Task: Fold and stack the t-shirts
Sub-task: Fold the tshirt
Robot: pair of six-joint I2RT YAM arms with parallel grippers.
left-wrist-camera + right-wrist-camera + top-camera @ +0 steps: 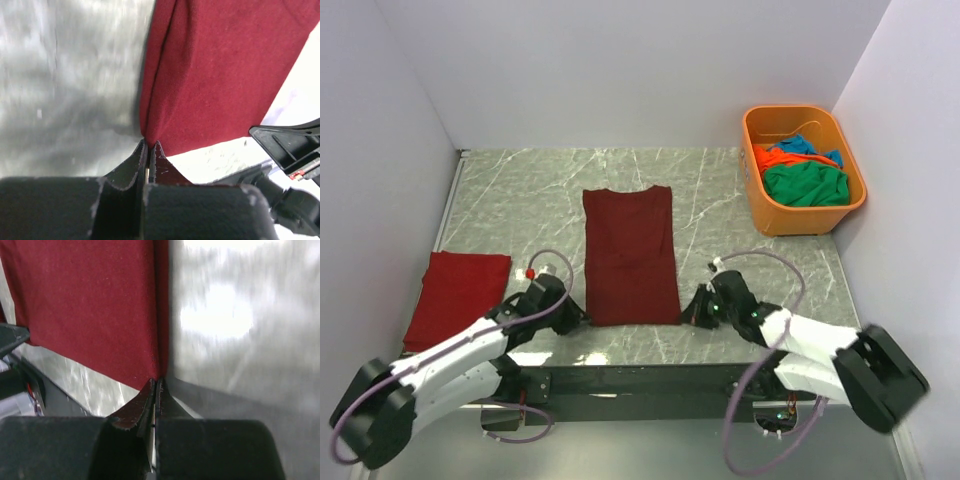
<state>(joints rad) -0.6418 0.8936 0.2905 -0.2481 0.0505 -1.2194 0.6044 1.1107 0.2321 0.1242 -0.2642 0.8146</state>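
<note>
Plainly, from above, the maroon shirt (630,255) lies mid-counter as a long narrow strip running from 12 to 6 o'clock, its sides already folded in. The left arm (470,355) and right arm (800,335) meet its near end, one at each corner. A folded red shirt (457,295) lies flat at 8 o'clock on the counter (520,200). At 2 o'clock an orange tub (800,220) holds green (807,185), orange (775,158) and blue (810,147) shirts.

On the left wrist camera, the left jaws are pressed together on the corner of the maroon shirt (220,75), and cloth fans out toward 1 o'clock.

On the right wrist camera, the right jaws are likewise clamped on the maroon shirt (90,305) at its corner, with bare counter (240,315) toward 2 o'clock.

I judge the step in hand to be the crosswise fold of the maroon shirt. The next move calls for both corners to rise evenly and travel toward 12 o'clock, so the near hem lands square on the far end.
</note>
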